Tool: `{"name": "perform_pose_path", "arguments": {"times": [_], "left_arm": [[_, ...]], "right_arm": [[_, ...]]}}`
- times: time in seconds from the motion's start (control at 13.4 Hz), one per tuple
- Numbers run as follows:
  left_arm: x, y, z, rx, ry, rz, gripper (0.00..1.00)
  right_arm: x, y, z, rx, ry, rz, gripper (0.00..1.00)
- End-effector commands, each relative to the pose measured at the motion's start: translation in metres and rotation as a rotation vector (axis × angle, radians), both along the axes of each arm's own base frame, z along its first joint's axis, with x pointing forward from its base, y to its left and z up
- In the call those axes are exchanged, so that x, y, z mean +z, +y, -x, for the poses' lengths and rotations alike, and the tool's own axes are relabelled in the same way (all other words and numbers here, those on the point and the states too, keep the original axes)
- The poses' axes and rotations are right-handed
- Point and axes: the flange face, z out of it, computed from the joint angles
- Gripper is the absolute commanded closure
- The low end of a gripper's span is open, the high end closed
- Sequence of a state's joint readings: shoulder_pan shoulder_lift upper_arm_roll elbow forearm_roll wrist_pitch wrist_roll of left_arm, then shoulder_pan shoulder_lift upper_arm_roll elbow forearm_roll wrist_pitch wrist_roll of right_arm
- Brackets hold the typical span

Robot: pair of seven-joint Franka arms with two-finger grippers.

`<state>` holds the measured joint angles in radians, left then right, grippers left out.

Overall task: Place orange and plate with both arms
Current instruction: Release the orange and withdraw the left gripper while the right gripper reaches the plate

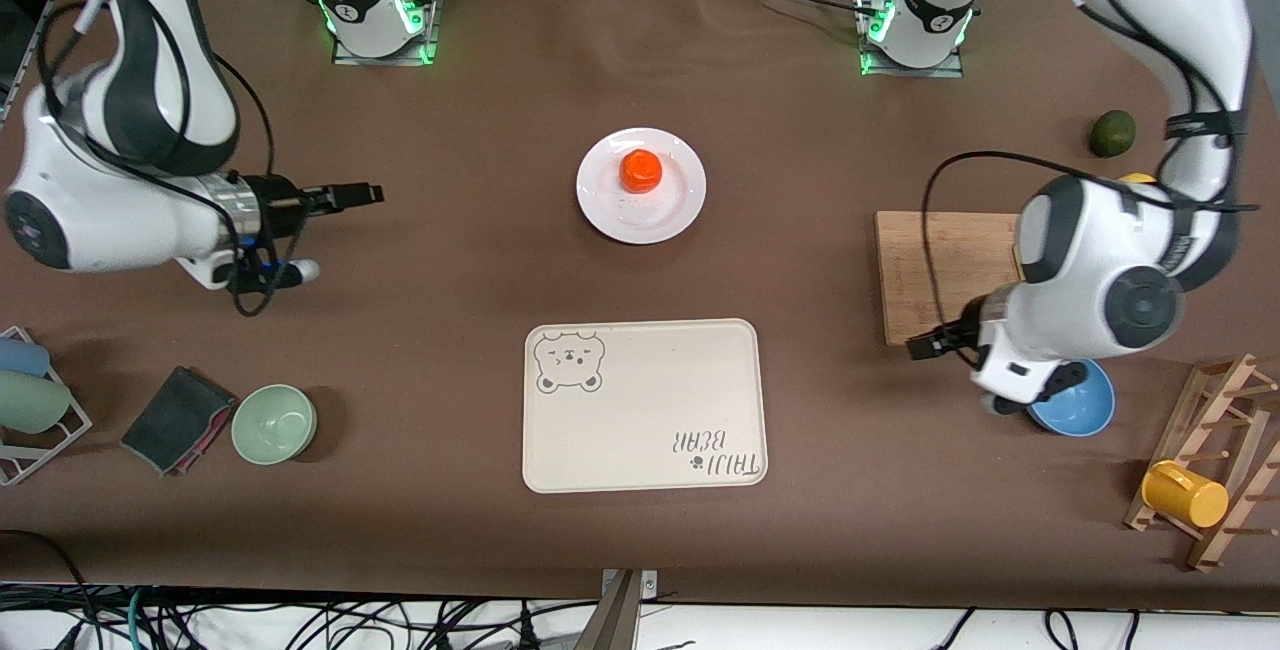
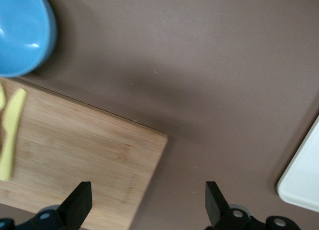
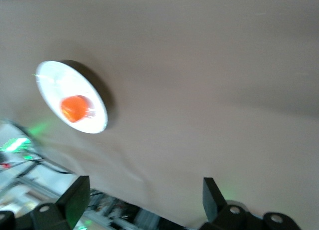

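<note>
The orange (image 1: 640, 171) sits on the white plate (image 1: 680, 202) in the middle of the table, farther from the front camera than the bear tray. In the right wrist view the orange (image 3: 75, 108) and plate (image 3: 54, 76) show well away from the fingers. My right gripper (image 1: 368, 194) (image 3: 144, 190) hovers open and empty over bare table, toward the right arm's end from the plate. My left gripper (image 1: 918, 346) (image 2: 148, 195) is open and empty too, over the corner of the wooden cutting board (image 2: 75, 150).
A cream bear tray (image 1: 645, 405) lies nearer the front camera than the plate. Toward the left arm's end are the cutting board (image 1: 940, 270), a blue bowl (image 1: 1085, 408), a dark green fruit (image 1: 1112, 133) and a yellow mug (image 1: 1185, 493) on a wooden rack. A green bowl (image 1: 273, 423) and dark cloth (image 1: 175, 418) lie toward the right arm's end.
</note>
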<state>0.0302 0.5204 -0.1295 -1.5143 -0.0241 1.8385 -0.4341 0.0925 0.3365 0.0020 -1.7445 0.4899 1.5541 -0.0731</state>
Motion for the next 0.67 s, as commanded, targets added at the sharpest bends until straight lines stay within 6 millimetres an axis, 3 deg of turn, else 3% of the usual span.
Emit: {"name": "perform_pose_path", "arguments": {"times": [0.0, 0.22, 0.3, 0.37, 0.45, 0.52, 0.6], "left_arm": [[0.028, 0.019, 0.009, -0.085, 0.010, 0.027, 0.00], [0.071, 0.068, 0.014, -0.068, -0.034, 0.031, 0.00], [0.086, 0.076, 0.013, -0.048, -0.044, 0.037, 0.00], [0.096, 0.082, 0.012, -0.043, -0.043, 0.036, 0.00], [0.107, 0.101, 0.015, -0.027, -0.060, 0.033, 0.00], [0.120, 0.102, 0.022, -0.022, -0.077, 0.033, 0.00], [0.126, 0.090, 0.028, -0.041, -0.097, 0.019, 0.00]], "right_arm": [[-0.062, 0.025, -0.011, -0.091, 0.058, -0.102, 0.00], [-0.106, 0.100, 0.013, -0.086, -0.038, -0.072, 0.00], [-0.117, 0.123, 0.025, -0.082, -0.066, -0.071, 0.00], [-0.124, 0.140, 0.035, -0.072, -0.090, -0.067, 0.00], [-0.131, 0.151, 0.044, -0.062, -0.105, -0.058, 0.00], [-0.137, 0.164, 0.056, -0.045, -0.114, -0.046, 0.00], [-0.144, 0.177, 0.068, -0.016, -0.103, -0.041, 0.00]]}}
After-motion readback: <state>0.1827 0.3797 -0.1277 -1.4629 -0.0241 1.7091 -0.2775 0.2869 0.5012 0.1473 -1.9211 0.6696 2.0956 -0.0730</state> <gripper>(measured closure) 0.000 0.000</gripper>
